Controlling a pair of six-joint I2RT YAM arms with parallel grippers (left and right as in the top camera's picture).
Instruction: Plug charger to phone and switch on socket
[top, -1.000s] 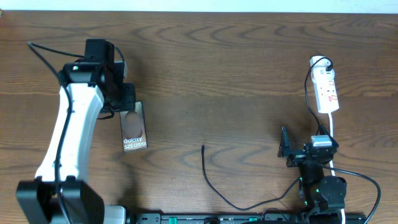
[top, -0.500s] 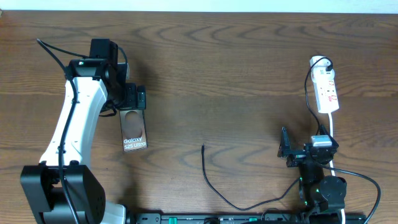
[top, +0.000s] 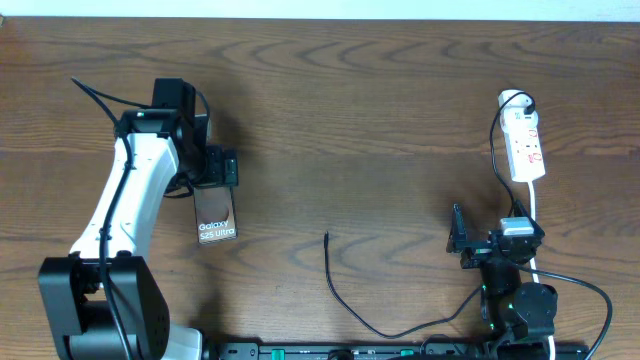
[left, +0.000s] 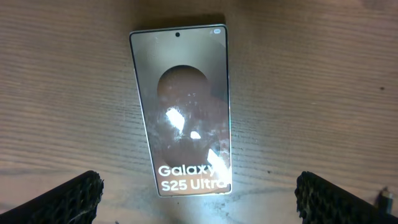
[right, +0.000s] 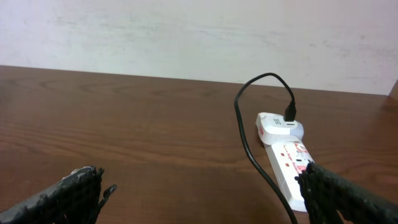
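Beneath the left gripper (left: 200, 194), between its widely parted fingers (left: 68, 196), the phone (left: 186, 106) is seen flat and ungrasped. Its long edges should be squared to the pads before closing, with the lettered end left uncovered for the charger (top: 327, 245), well apart rightward.

Left arm (top: 112, 215) white, black joints, black cable; right arm (top: 512, 262) black; left pincer (left: 202, 202) textured black.

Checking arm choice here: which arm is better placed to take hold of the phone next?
Left. Its open pincer hangs right at the phone, which lies between the fingers in the wrist view. The right pincer sits far across the table, facing the socket.
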